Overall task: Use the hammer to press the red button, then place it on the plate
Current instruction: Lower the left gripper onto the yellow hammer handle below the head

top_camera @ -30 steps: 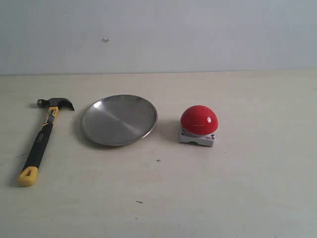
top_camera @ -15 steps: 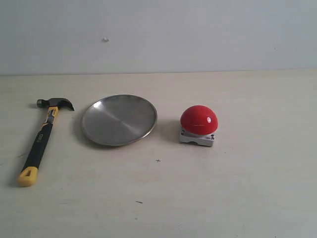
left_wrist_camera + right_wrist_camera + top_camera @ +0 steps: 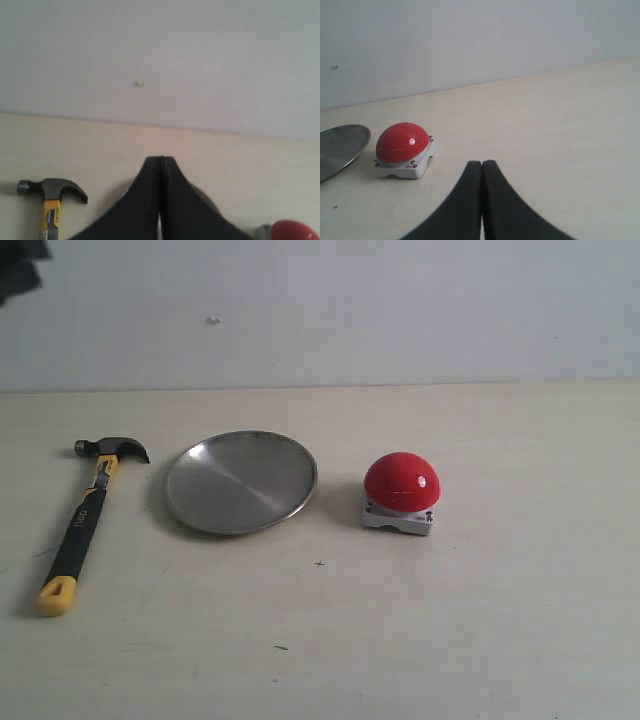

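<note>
While nothing on the bench (image 3: 500,620) has shifted, a dark shape (image 3: 20,270) has come into sight above the far left corner. That spot was bare half a second ago. Likely the left arm starting to move, though too little shows to be sure.

Hammer (image 3: 85,515) lies flat by the left edge, head toward the far edge, yellow end toward the near edge, untouched. Plate (image 3: 240,485) sits just beside it toward the middle, nothing in it. Red button (image 3: 401,482) stands right of the plate, apart from it.

Left gripper (image 3: 160,159): fingers pressed together, nothing held, above the bench. Right gripper (image 3: 482,162): likewise pressed together, empty, nearer the right edge than the button.

Judgement: task barely begun. Left gripper must spread before it can take the handle.
</note>
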Tool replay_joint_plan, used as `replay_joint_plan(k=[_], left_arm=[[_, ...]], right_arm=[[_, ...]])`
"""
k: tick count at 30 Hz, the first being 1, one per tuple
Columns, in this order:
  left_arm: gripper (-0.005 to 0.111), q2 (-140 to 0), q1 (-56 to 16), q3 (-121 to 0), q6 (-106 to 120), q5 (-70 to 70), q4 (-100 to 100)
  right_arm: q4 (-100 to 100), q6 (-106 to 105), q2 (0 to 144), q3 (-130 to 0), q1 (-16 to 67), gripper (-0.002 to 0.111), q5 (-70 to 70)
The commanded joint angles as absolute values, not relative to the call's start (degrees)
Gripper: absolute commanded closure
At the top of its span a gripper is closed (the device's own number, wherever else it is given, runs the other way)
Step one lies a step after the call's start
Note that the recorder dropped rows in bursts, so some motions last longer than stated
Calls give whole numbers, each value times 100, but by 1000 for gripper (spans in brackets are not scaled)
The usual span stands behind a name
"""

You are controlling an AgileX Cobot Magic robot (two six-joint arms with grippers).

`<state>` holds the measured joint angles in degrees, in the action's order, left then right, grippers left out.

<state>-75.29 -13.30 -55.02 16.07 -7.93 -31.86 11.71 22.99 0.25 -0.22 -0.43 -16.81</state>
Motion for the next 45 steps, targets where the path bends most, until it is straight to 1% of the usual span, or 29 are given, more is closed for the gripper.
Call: replay_joint_plan(k=[1, 5, 8, 10, 15, 19, 21, 26, 28, 33, 39, 45], left_arm=[[107, -9293, -1261, -6890, 1173, -1936, -1783], [107, -10365, -1263, -7965, -425, -2992, 292], [107, -10967, -1263, -8599, -1838, -4105, 2010], [107, -11218, -1263, -8895, -2303, -4631, 2433], [105, -11562, -1263, -9137, -1909, -4729, 1902], [98, -11896, -1263, -9341, -1518, -4852, 1411], [92, -12061, -1249, -9523, -1497, -5037, 1411], [65, -12525, -1249, -10092, -1059, -5664, 979], [61, -12707, -1249, -10275, -874, -5779, 846], [61, -13046, -1106, -10685, -851, -5945, 553], [61, -13309, -583, -10808, -318, -6167, -433], [61, -13379, -451, -10808, -128, -6125, -363]], right_arm=[[1195, 2279, 0, 0, -66, 108, -1650], [1195, 2279, 0, 0, -66, 108, -1650], [1195, 2279, 0, 0, -66, 108, -1650], [1195, 2279, 0, 0, -66, 108, -1650], [1195, 2279, 0, 0, -66, 108, -1650], [1195, 2279, 0, 0, -66, 108, -1650], [1195, 2279, 0, 0, -66, 108, -1650], [1195, 2279, 0, 0, -66, 108, -1650], [1195, 2279, 0, 0, -66, 108, -1650], [1195, 2279, 0, 0, -66, 108, -1650], [1195, 2279, 0, 0, -66, 108, -1650], [1195, 2279, 0, 0, -66, 108, -1650]])
